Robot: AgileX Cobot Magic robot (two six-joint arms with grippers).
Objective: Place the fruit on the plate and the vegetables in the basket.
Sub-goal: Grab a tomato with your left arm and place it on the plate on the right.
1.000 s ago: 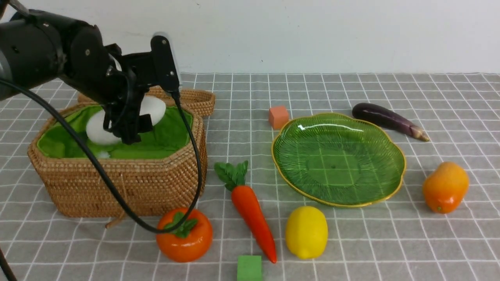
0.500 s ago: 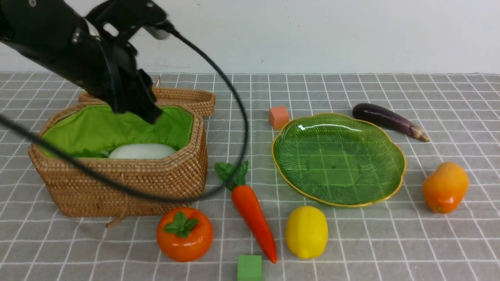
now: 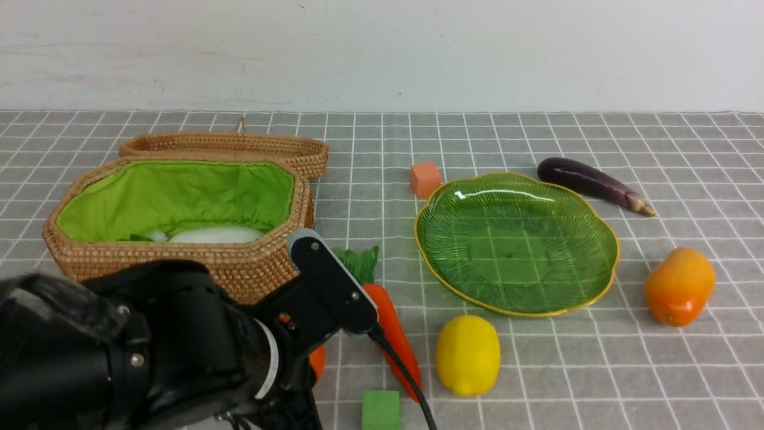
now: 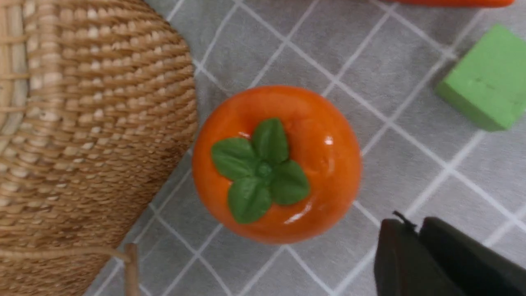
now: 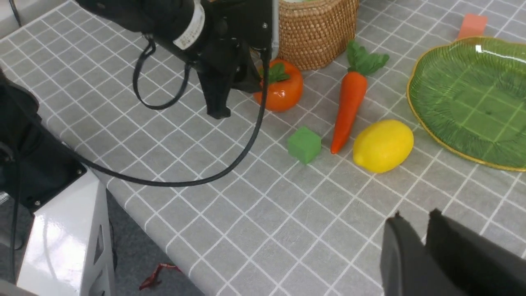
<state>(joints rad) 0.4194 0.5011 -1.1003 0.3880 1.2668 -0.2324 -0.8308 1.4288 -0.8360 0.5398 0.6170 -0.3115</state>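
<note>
Orange and glossy, the round fruit [image 4: 276,163] sits on the counter [image 3: 537,370] just beside the left tool [image 4: 417,224] and is not touched by it. This tool's fingers are pressed together, with nothing between them. The basket [image 3: 268,263] stands past the fruit from this tool, with the radish [image 3: 215,234] inside. The carrot [image 3: 391,325] and lemon [image 3: 467,355] lie further from it, toward the plate [image 3: 516,239]. The mango [image 3: 679,286] and eggplant [image 3: 588,182] lie well apart from it, past the plate. The right tool [image 5: 415,218] is also pressed together on nothing, held high and well away from the lemon.
</note>
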